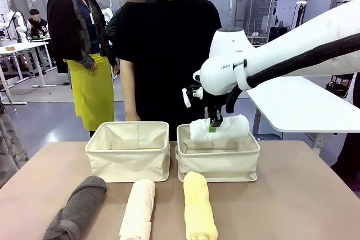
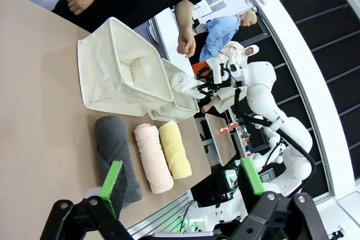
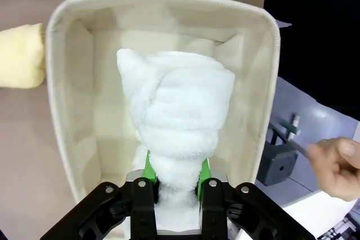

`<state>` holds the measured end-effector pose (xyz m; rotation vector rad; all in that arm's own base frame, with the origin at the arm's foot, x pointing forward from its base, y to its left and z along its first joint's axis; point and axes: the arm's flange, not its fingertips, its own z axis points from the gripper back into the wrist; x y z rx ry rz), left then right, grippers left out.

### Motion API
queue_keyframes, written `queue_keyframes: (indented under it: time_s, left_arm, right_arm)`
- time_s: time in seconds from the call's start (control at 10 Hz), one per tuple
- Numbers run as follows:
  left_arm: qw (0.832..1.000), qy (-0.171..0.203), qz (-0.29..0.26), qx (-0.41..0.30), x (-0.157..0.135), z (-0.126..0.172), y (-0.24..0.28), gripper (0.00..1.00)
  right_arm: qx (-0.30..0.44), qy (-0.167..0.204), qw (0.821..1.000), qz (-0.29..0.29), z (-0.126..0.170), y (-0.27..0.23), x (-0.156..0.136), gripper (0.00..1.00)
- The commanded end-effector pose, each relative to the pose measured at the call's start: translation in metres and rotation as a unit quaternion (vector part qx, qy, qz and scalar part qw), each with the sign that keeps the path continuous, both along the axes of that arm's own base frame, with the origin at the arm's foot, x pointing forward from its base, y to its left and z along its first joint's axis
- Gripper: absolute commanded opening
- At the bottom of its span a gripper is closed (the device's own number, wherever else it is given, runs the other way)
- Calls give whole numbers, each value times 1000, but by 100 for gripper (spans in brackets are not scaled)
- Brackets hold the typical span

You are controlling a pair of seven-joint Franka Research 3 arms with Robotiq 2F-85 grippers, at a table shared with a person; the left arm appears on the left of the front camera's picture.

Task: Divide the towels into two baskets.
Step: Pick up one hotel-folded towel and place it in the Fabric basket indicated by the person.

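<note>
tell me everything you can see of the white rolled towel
The white rolled terry towel looks soft and fluffy, wound in a loose spiral with one corner sticking out. The right end effector is shut on it, pinching it off-centre. It hangs roughly level over the open cream canvas basket on the robot's right, about at rim height; whether it touches the rim is unclear.

Nothing can be read; dark lettering on the right arm's white joint [image 1: 225,70] is too small

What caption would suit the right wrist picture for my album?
The right tool, shut on the white towel, holds it above a cream basket.
</note>
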<state>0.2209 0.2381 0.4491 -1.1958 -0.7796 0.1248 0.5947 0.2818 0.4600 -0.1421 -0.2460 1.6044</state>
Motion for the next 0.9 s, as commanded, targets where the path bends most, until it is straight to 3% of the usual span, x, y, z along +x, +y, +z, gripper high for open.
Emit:
queue_keyframes:
  time_s: [0.0, 0.2, 0.8]
  left_arm:
    - [1000, -18, -2, -2, -2, 1, 2, 100]
    - [1000, -18, -2, -2, -2, 1, 2, 100]
    - [1000, -18, -2, -2, -2, 1, 2, 100]
  right_arm:
    - [27, -9, 999, -16, -11, 8, 14, 30]
    - [22, 4, 1000, -18, -29, 9, 20, 30]
    - [27, 6, 999, -20, -33, 4, 21, 100]
